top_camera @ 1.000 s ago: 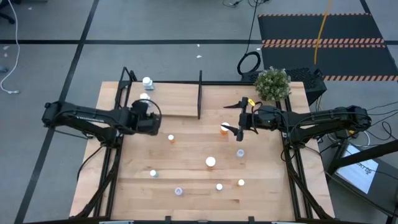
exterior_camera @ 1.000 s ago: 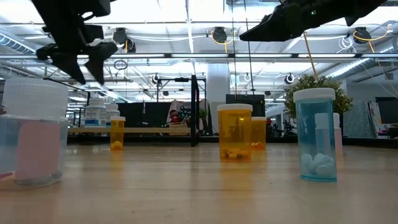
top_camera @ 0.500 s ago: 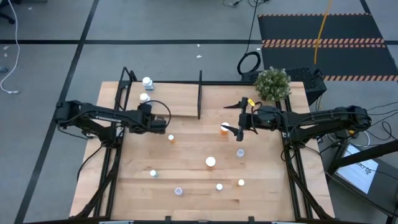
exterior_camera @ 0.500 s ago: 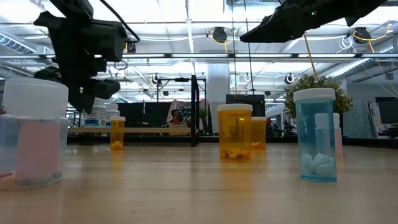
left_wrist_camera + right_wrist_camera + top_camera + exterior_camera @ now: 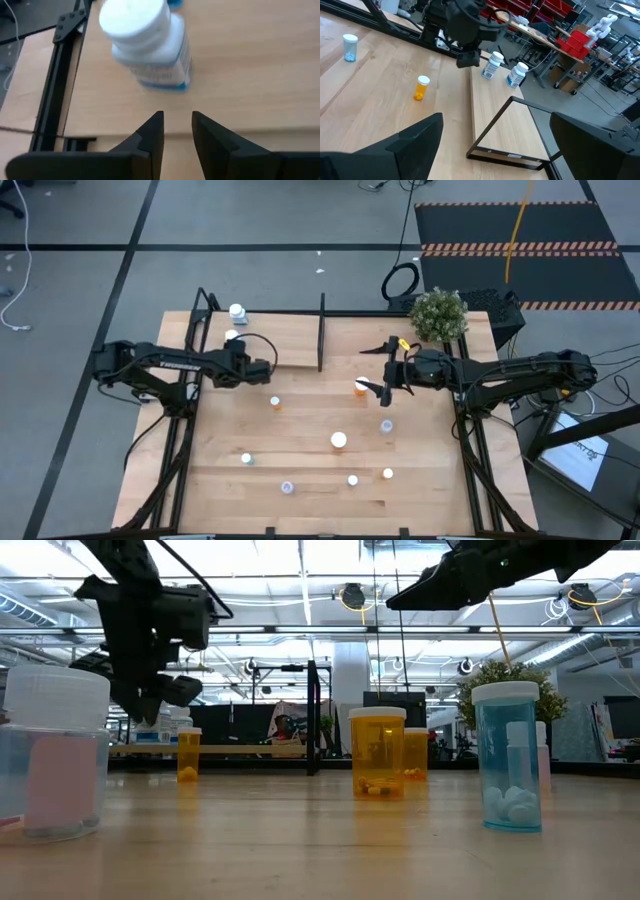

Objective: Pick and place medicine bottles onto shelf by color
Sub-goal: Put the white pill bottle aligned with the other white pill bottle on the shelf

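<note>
My left gripper (image 5: 262, 368) hangs above the near edge of the light-wood shelf (image 5: 290, 348), fingers down, a narrow gap apart and empty (image 5: 177, 122). Two white bottles (image 5: 232, 336) (image 5: 236, 311) stand on the shelf's left part; the nearer one (image 5: 150, 45) is just ahead of the fingers. My right gripper (image 5: 376, 368) is wide open and empty right of the black divider (image 5: 321, 330), with an orange bottle (image 5: 360, 387) upright on the table beside its near finger. A small orange bottle (image 5: 275, 402) stands on the table near my left gripper.
Several more bottles stand upright on the near half of the table: a white-capped one (image 5: 339, 441), pale blue ones (image 5: 386, 425) (image 5: 287, 487) and others (image 5: 246, 459) (image 5: 352, 479) (image 5: 388, 473). A potted plant (image 5: 438, 314) stands at the far right corner. Black frame posts (image 5: 200, 320) edge the shelf.
My left gripper has gone toward the table's right edge, along the shelf's near edge, and has turned about on its wrist. The bottles have stayed where they were.
</note>
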You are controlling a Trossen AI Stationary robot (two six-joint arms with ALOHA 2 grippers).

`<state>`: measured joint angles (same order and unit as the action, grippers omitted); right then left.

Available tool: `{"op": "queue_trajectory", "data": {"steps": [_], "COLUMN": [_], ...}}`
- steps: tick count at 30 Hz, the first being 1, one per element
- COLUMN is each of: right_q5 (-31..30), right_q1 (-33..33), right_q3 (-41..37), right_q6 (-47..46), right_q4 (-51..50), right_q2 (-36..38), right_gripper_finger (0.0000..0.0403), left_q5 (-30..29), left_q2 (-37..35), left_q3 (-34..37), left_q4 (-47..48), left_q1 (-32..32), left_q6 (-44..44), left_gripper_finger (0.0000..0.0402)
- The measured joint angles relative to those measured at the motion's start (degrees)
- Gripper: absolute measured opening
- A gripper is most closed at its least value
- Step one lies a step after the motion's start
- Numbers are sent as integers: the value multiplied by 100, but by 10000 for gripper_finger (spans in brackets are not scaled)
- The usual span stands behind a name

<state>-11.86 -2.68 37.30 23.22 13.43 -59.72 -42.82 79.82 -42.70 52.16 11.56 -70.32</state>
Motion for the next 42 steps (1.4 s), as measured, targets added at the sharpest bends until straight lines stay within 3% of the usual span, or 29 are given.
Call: {"op": "queue_trajectory", "data": {"steps": [32,42], "right_q5": [-9,-9], "right_q1": [0,-2], "right_q3": [0,0], "right_q6": [44,75], "right_q4": [-3,-11], "right_q2": [0,0], "right_gripper_finger": [364,364], "left_q5": [-323,-252], "left_q2": [12,12], "left_q3": [0,0], "left_q4": [-801,-869], "left_q1": [713,681], "left_q6": [843,964], "left_gripper_finger": [102,102]}}
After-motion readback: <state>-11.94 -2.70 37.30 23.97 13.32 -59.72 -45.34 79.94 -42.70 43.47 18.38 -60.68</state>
